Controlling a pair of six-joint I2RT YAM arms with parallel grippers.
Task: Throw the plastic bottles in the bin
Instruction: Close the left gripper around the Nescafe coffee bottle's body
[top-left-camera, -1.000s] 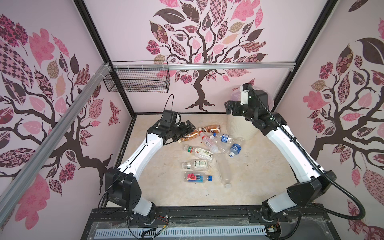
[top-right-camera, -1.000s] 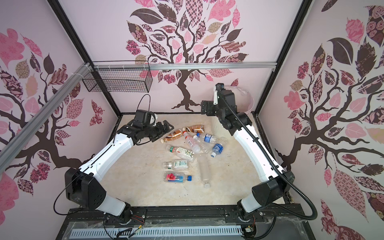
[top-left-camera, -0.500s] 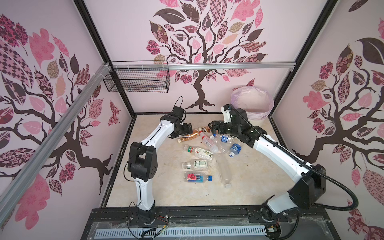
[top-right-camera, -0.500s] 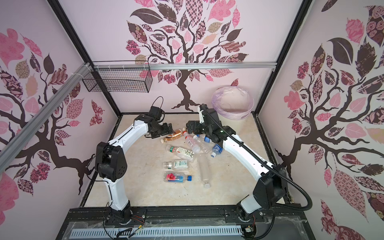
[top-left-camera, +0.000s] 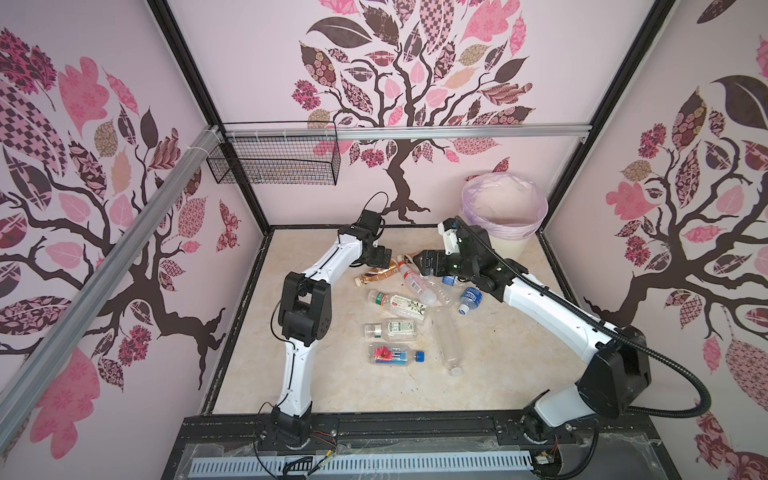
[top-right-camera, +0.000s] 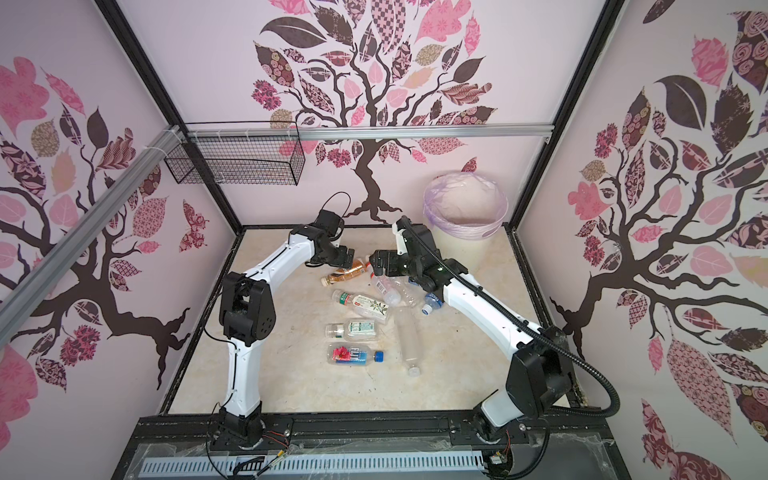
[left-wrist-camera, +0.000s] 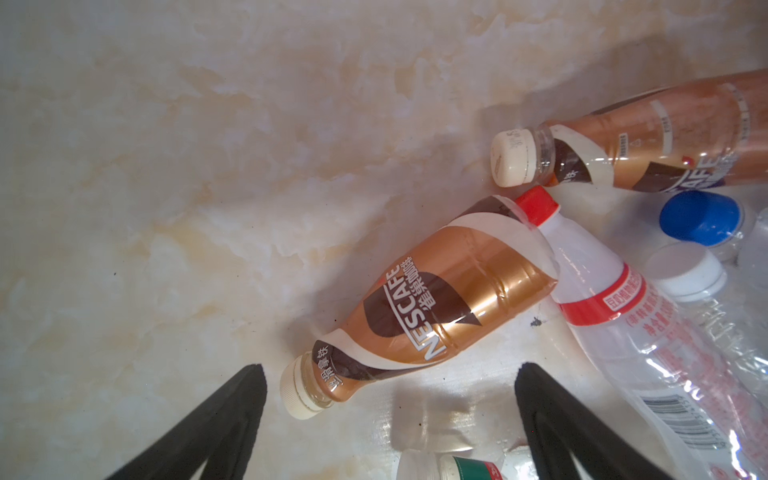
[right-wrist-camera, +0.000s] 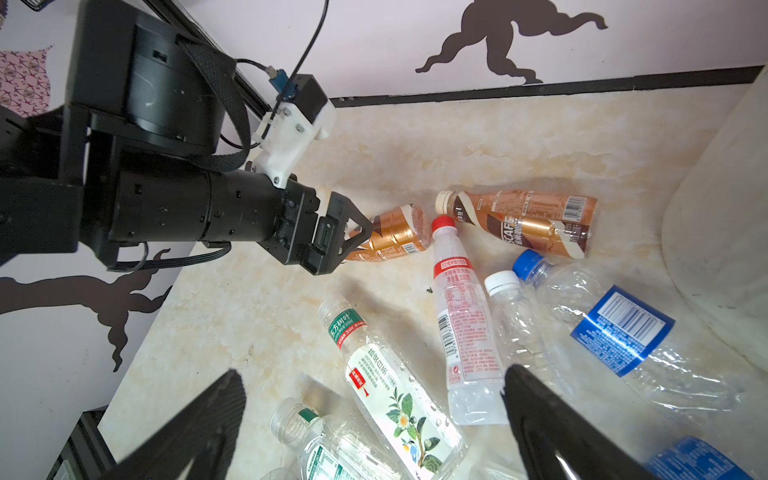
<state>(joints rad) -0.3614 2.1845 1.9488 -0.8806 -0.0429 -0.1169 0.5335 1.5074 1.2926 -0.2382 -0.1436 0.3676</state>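
Glossy plastic bottles (top-left-camera: 395, 328), smooth marbled tabletop (top-left-camera: 498, 357), matt black wire basket (top-left-camera: 274, 166)

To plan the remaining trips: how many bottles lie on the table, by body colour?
Brown-gold bottles: 2
Clear bottles: 8
Total: 10
The inside of the bin does not show.
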